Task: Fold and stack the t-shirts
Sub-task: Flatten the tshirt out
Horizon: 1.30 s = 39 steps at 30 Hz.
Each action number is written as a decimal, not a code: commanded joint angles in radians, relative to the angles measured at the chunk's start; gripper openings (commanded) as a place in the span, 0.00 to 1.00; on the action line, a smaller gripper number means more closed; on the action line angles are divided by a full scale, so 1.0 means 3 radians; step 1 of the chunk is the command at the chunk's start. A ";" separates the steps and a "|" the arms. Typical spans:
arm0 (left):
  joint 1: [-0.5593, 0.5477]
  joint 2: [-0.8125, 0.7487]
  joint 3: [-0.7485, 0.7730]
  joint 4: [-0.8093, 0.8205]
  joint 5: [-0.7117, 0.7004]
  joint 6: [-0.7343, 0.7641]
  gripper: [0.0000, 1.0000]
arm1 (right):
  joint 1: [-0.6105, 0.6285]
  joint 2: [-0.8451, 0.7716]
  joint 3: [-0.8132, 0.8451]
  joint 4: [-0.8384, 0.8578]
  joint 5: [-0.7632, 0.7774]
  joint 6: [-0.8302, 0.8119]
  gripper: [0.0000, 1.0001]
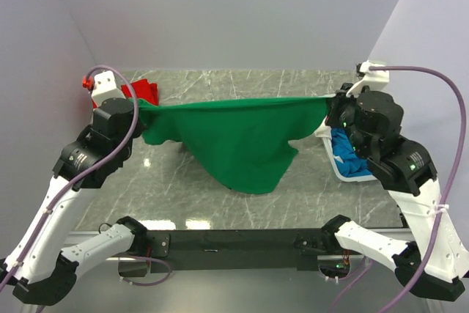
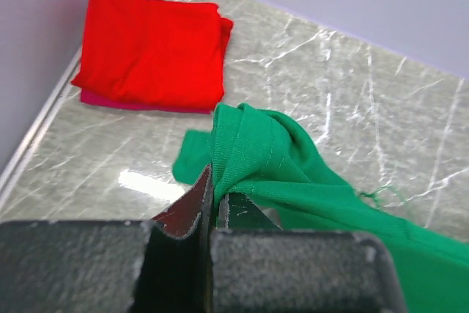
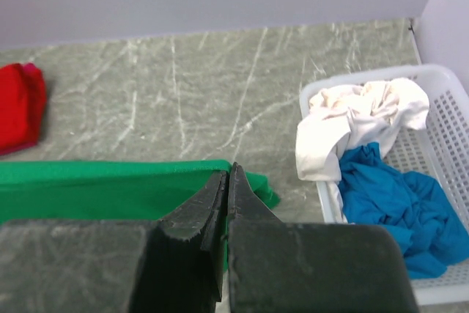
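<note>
The left hand (image 1: 138, 111) and the right hand (image 1: 330, 110) are each clenched on an end of the green t-shirt (image 1: 242, 141). From above, its top edge is stretched taut between them over the worktop (image 1: 183, 203) and its body sags. The left wrist view shows bunched green cloth between the closed fingers, with a red t-shirt (image 2: 150, 49) folded flat on a magenta one in the far corner. The right wrist view shows a white t-shirt (image 3: 359, 122) and a blue t-shirt (image 3: 388, 207) crumpled in the basket (image 3: 448, 133). Judging by this, two shirts are folded, the green is barely begun, and two wait.

Left hand (image 2: 212, 185) and right hand (image 3: 229, 175), both clamped shut, are held wide apart, seemingly level.
</note>
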 commanded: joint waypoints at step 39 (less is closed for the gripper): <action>0.0072 -0.0005 0.2653 -0.0240 0.1958 0.1080 0.01 | -0.0250 -0.0250 0.1452 -0.0745 -0.1625 -0.0113 0.00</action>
